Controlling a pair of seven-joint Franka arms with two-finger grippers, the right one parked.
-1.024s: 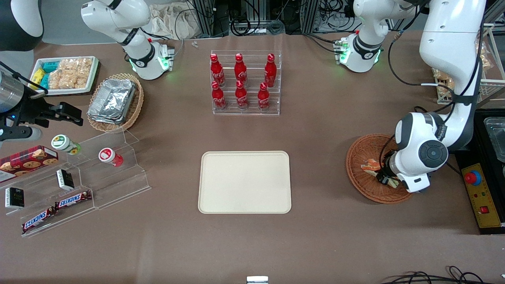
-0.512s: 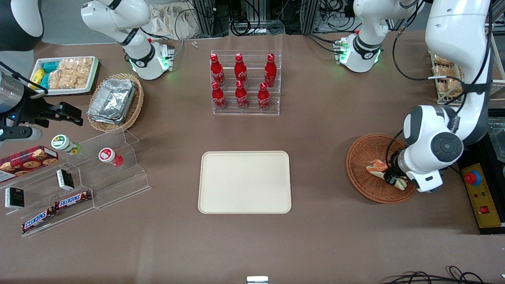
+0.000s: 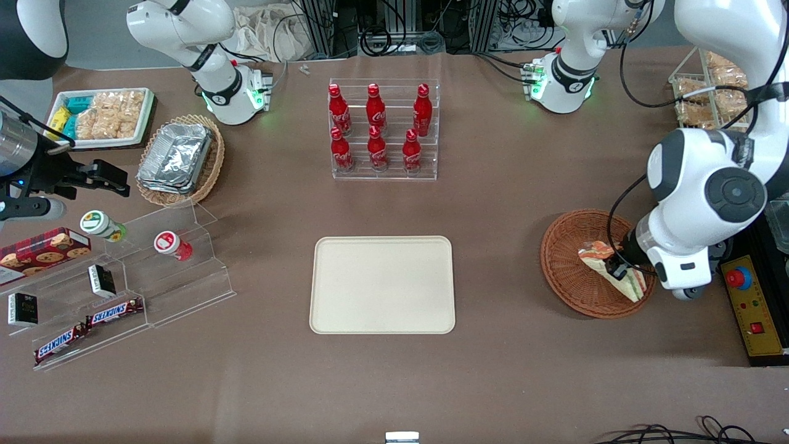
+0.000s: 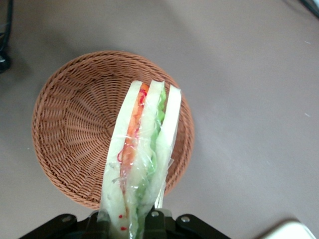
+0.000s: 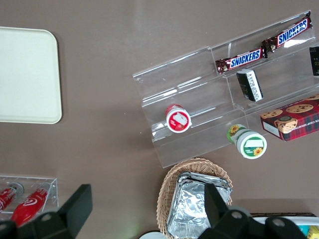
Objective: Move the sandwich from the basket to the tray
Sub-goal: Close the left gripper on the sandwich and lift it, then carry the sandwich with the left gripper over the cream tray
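Front view: my claw (image 3: 616, 269) over basket (image 3: 564, 262), pinching sandwich (image 3: 610, 271) by one end. Wedge hangs above weave, tilted, so I judge it lifted out for carrying. Tray (image 3: 382, 285) bare, well apart, toward parked arm's end of desk (image 3: 493, 203).

Left wrist view: sandwich (image 4: 142, 159) pinched between my fingers (image 4: 154, 219) at one end, blunt end pointing away. Clear wrap crinkled at grip. Basket (image 4: 70, 134) below, nothing else in it. Grip on end keeps filling layers unsquashed, I judge.

Right wrist view: large part of tray (image 5: 27, 74); nothing on it.

Front view overhead, wrist views downward — tray (image 3: 382, 285) shared
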